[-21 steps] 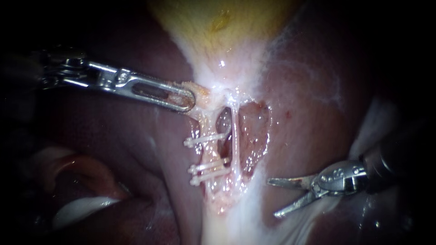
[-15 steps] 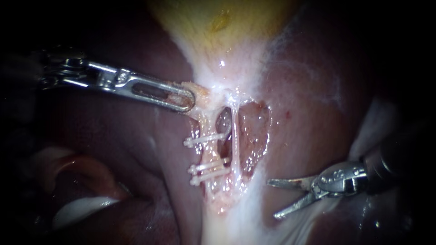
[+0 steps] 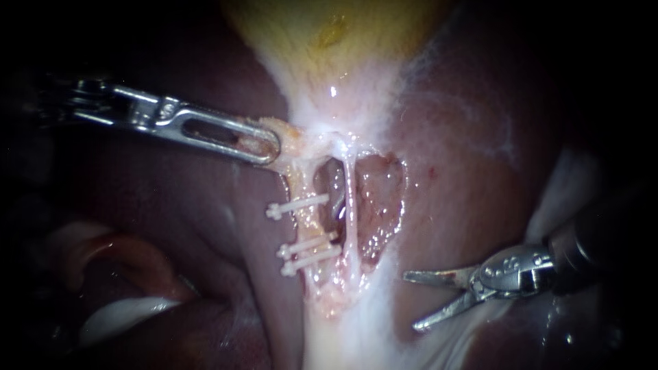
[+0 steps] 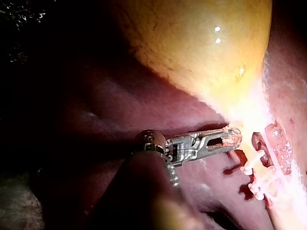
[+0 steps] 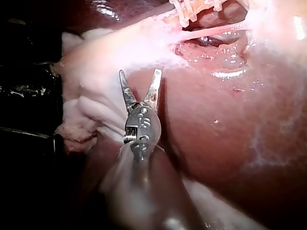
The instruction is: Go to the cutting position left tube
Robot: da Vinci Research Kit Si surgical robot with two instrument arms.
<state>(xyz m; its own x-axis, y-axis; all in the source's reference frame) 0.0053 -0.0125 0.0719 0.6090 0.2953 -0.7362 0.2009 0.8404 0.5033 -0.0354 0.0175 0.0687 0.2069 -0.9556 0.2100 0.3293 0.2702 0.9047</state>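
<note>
My left instrument [image 3: 271,147] has its jaws shut on pale tissue at the neck of the yellow gallbladder [image 3: 329,34], holding it to the left. Below that grip runs the left tube [image 3: 305,226] with three white clips [image 3: 295,207] across it. A thin white right tube [image 3: 349,212] runs beside it over an open window. My right instrument [image 3: 410,300] lies lower right of the tubes, blades open, touching nothing. The left wrist view shows the jaws [image 4: 232,136] gripping beside the clips [image 4: 256,167]. In the right wrist view the open blades [image 5: 139,76] are well short of the clips [image 5: 196,9].
Dark red liver [image 3: 466,171] surrounds the dissected window. A white band of tissue [image 3: 343,336] runs down from the tubes. Pale folds lie at the lower left [image 3: 116,315] and behind the right instrument's shaft [image 3: 555,199].
My left instrument has pulled its tissue to the left and slightly up, so the clipped tube has shifted left and the window has widened. The right instrument has stayed put.
</note>
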